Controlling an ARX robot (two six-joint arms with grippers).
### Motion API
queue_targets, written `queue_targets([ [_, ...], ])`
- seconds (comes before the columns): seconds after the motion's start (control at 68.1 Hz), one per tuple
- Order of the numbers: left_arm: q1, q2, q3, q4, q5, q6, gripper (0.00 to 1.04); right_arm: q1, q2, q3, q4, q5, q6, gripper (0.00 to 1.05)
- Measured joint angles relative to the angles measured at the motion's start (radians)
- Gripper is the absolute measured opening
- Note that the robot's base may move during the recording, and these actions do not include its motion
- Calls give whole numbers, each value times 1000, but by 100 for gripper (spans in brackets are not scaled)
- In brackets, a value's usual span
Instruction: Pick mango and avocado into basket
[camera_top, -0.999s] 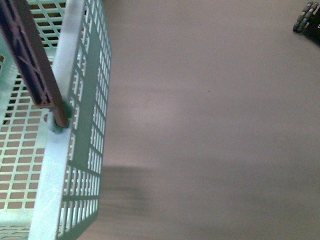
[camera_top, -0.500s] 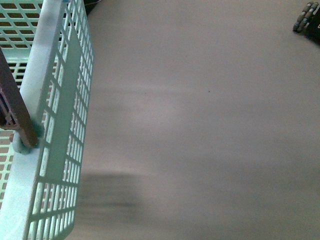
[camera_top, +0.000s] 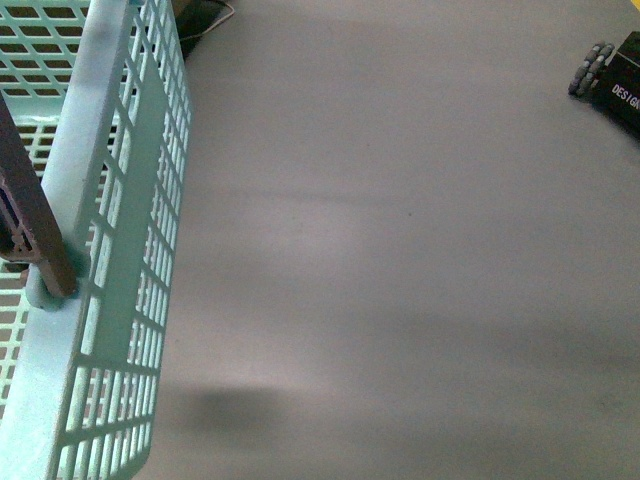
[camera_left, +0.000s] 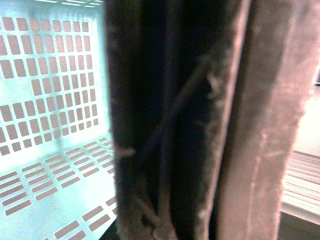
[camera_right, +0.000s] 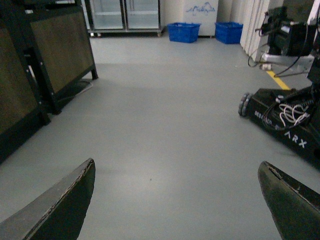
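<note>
Since the basket (camera_top: 105, 200) has slid to the front view's far left edge, you're prob. still repositioning: no mango or avocado in view yet. Your right claw (camera_right: 176, 172) gapes wide, empty; left claw can't be told, brown handle (camera_left: 200, 125) fills its cam.

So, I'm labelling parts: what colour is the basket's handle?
The handle is brown; front view shows it best.

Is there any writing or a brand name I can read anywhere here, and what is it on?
"ARX": white letters on the black wheeled machine.
"DESIG", cut off by the picture's edge: on the black wheeled object, front view.
Blue mark on the white box: too blurred to read.
</note>
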Motion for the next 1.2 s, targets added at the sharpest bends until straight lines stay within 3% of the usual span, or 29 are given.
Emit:
queue_targets([
  [1.205,0,0,2,0,0,0,14,0,0,0,0,0,0,96],
])
